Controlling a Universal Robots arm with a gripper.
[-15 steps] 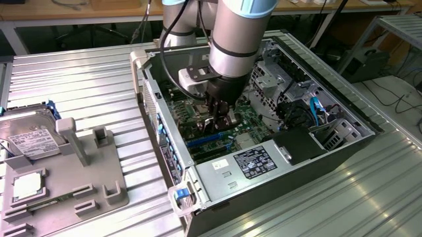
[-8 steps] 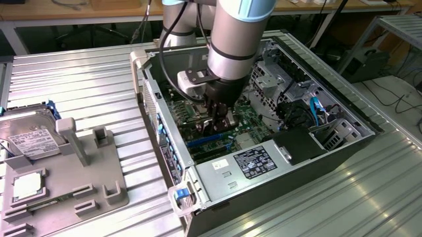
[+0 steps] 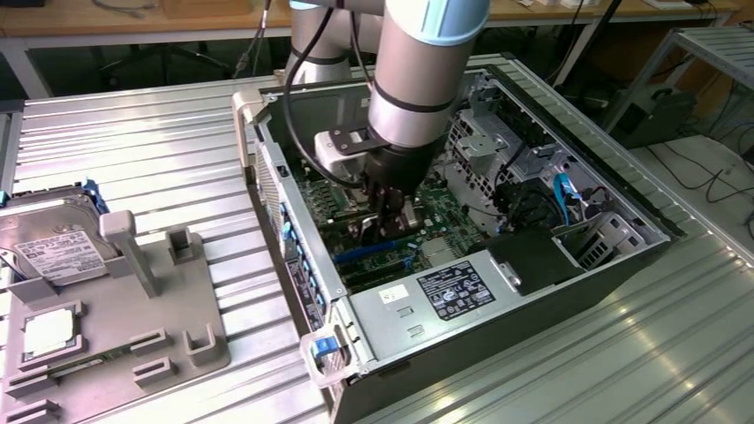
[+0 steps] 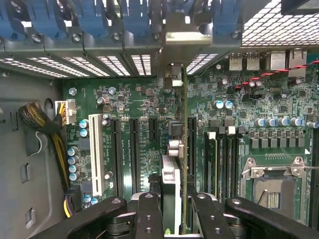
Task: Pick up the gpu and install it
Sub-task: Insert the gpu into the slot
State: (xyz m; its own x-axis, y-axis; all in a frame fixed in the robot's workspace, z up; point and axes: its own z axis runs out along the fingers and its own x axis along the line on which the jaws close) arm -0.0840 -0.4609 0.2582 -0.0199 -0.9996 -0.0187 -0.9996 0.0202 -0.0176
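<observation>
Wrist view: end effector [image 4: 177, 201] grips thin green gpu card [image 4: 185, 114] edge-on over green motherboard [image 4: 124, 99]. Silver hard drive [image 3: 53, 238] lies at the exterior view's left.

Hard drive [image 3: 53, 247], processor [image 3: 49, 334], grey holder [image 3: 177, 344]

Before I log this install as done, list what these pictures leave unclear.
- Whether the thin green circuit-board gpu is fully seated: the wrist view shows it edge-on, and in the exterior view the black gripper and grey arm cover it.
- The gpu's flat faces: turned sideways to the wrist view.
- Silver hard drive with white label: cut by the exterior view's left edge.
</observation>
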